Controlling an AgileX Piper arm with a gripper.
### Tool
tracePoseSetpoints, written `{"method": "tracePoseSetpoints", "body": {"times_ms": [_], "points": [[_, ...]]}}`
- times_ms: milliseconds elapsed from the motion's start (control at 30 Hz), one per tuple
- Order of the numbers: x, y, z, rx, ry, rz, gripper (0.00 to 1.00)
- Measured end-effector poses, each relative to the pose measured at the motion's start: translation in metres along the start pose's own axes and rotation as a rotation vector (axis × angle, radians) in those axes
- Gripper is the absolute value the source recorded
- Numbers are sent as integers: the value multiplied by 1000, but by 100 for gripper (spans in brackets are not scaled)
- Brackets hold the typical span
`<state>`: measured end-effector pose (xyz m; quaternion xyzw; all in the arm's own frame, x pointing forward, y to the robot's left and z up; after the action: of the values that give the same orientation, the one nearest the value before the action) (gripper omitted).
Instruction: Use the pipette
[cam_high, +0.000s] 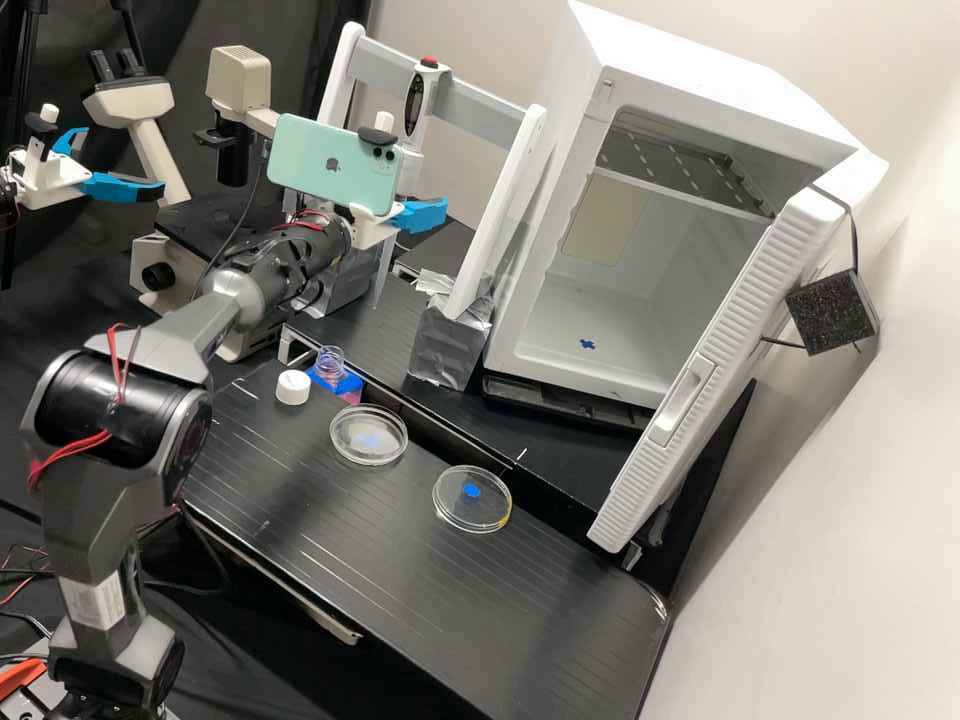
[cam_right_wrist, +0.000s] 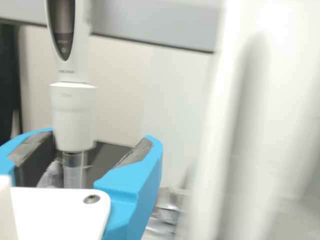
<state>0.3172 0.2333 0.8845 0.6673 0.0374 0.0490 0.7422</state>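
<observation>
Open white cabinet, beige microscope, pale green phone

High view: from a fixed spot off the arm, fairly far back, facing forward and slantwise down over the long black counter. Wrist view: from the arm's wrist, close behind the white gripper with two bright blue fingers, facing nearly level towards the white pipette with a dark oval display. Both views share gripper, pipette and the white-posted rack with a grey crossbar
</observation>
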Motion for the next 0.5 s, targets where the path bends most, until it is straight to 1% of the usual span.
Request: {"method": "tracePoseSetpoints", "body": {"times_ms": [100, 133, 167, 233, 333, 467, 500], "points": [[-19, 8, 12, 9, -24, 111, 100], [-27, 11, 18, 18, -29, 158, 100], [-31, 13, 21, 13, -26, 188, 100], [-41, 14, 30, 14, -25, 231, 100], [-48, 9, 42, 17, -17, 239, 100], [-53, 1, 53, 0, -21, 220, 100], [-53, -1, 55, 0, -23, 214, 100]]}}
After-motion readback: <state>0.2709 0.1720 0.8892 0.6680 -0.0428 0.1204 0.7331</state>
